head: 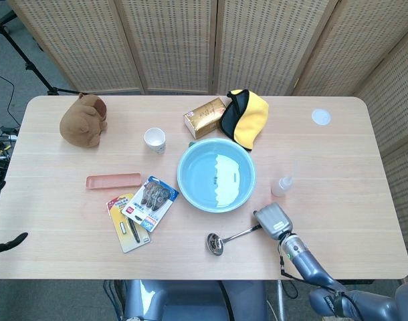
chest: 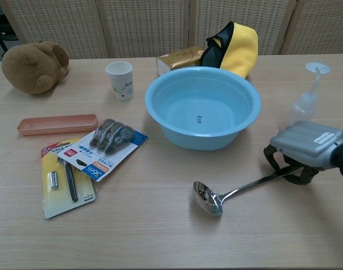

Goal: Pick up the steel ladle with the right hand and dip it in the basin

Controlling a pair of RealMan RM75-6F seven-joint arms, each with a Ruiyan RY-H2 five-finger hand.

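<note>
The steel ladle [chest: 239,188] lies flat on the table in front of the light blue basin [chest: 239,121], which holds water. Its bowl [head: 215,244] points left and its handle runs up to the right. My right hand [chest: 306,147] hovers low over the handle's end. Its dark fingers [chest: 269,157] curl down on both sides of the handle, with a gap still around it. In the head view the right hand [head: 273,221] sits just right of the basin's [head: 190,194] near rim. The left hand shows only as a dark tip at the left edge of the head view.
A clear squeeze bottle [chest: 303,104] stands just behind the right hand. A yellow-and-black cloth [head: 246,117] and a gold box [head: 204,117] lie behind the basin. Left of it are a paper cup [head: 154,140], a pink tray [head: 114,180], two blister packs [head: 140,210] and a brown plush toy [head: 83,120].
</note>
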